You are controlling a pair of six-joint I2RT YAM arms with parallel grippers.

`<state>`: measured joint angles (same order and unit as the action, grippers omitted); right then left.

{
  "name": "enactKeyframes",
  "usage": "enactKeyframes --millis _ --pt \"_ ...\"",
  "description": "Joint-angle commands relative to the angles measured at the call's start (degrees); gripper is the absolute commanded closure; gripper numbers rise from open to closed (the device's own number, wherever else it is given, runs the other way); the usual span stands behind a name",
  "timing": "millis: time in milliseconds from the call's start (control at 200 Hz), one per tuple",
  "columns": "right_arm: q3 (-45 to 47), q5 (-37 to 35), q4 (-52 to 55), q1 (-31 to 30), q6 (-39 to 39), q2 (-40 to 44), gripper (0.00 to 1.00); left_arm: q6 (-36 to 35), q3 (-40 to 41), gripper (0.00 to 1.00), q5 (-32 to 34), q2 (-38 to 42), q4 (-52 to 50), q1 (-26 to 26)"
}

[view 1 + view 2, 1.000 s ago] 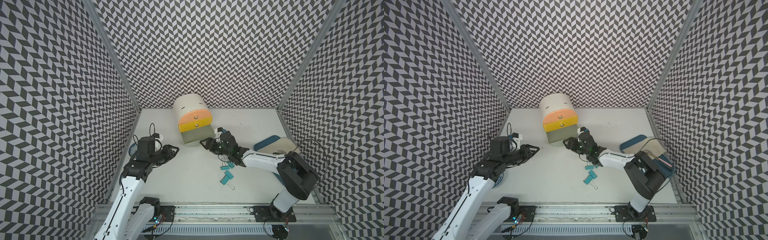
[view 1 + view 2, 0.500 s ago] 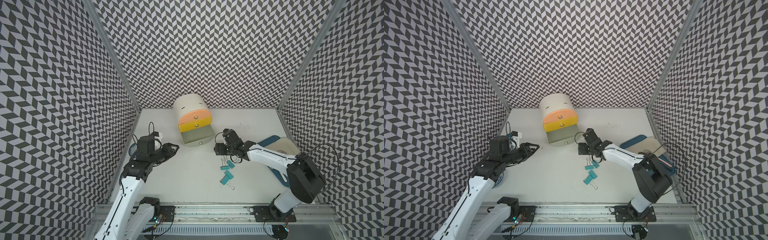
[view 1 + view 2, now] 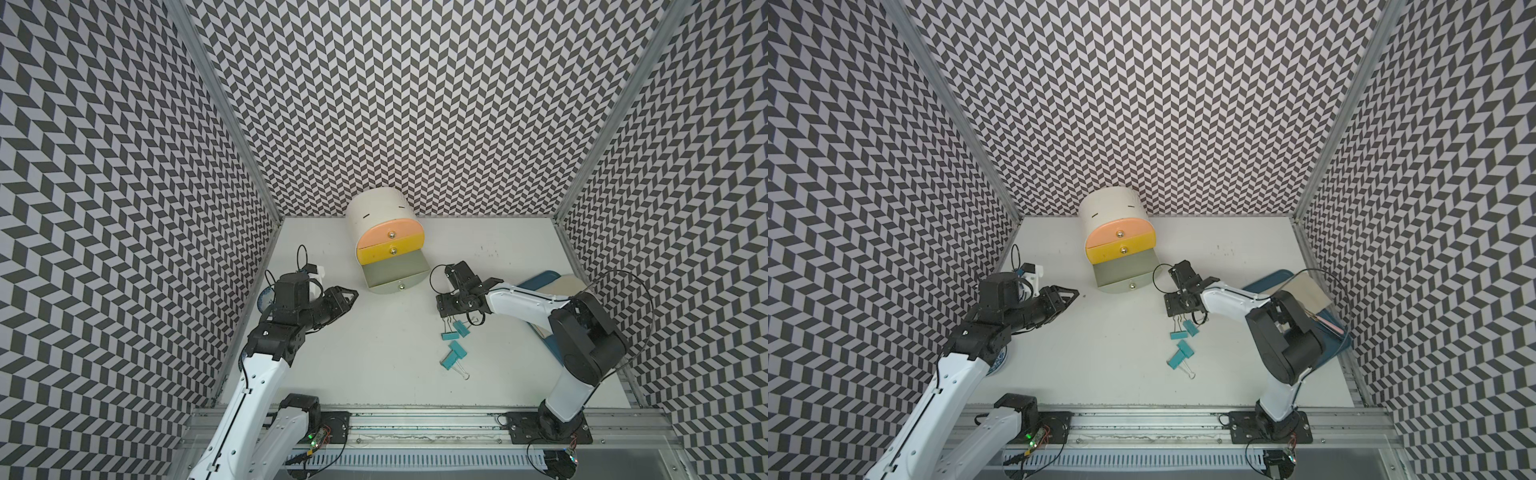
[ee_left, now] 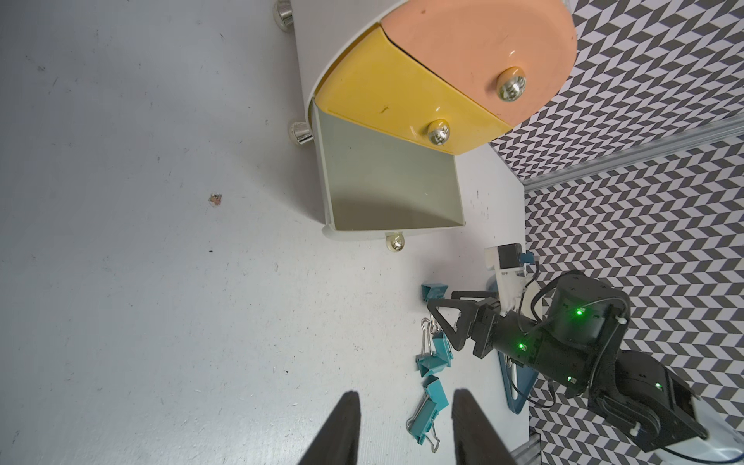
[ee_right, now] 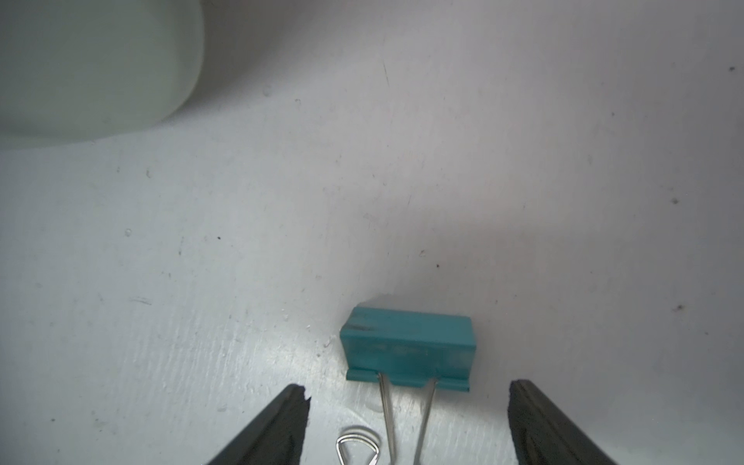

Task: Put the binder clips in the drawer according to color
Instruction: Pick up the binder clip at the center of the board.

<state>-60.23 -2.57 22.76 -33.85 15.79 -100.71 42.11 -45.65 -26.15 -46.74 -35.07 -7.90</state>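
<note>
The right gripper (image 5: 408,387) hangs low over the white table (image 3: 374,353) with its jaws spread wide and nothing between them. One teal clip (image 5: 406,346) lies flat on the table just past the fingertips, its two wire handles running back into the gap, clear of both fingers. A second wire loop shows beside those handles, but its clip is out of the picture. In both top views this gripper sits near the front of the pulled-out bottom drawer (image 3: 392,272) without touching it. The rest of the binder clips (image 3: 454,351), all teal, lie in a loose scatter just on the near side of it, some touching each other and one with its handles pointing towards the front rail. The drawer unit (image 3: 380,212) stands at the back of the table against the patterned wall. Its peach and yellow drawers are pushed in, and only the grey one at the bottom is out, its grey floor in plain sight from the left wrist camera. The left gripper (image 3: 347,294) hovers over the left side of the table, well apart from the clips and pointing towards the drawer unit — its jaws stand partly open and hold nothing. A blue tray (image 3: 536,282) lies at the right edge of the table, partly hidden behind the right arm.
</note>
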Motion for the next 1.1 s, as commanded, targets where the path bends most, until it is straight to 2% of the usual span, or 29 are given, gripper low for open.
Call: enactKeyframes --millis 0,401,826,1097 --pt "-2.4 -0.2 -1.4 0.4 -3.7 -1.3 0.18 0.2 0.6 0.58 0.7 0.6 1.5 -0.2" --pt "-5.7 -1.2 -0.1 0.4 -5.9 -5.5 0.24 0.0 0.5 0.58 0.7 0.1 1.5 -0.3" --pt "-5.1 -1.2 -0.1 0.4 -5.2 -5.7 0.41 -0.3 0.2 0.58 0.0 -1.0 2.3 -0.2" --pt "-5.2 -1.9 1.3 0.4 -4.3 -1.6 0.49 0.0 0.2 0.58 -0.6 -1.3 3.2 -0.2"
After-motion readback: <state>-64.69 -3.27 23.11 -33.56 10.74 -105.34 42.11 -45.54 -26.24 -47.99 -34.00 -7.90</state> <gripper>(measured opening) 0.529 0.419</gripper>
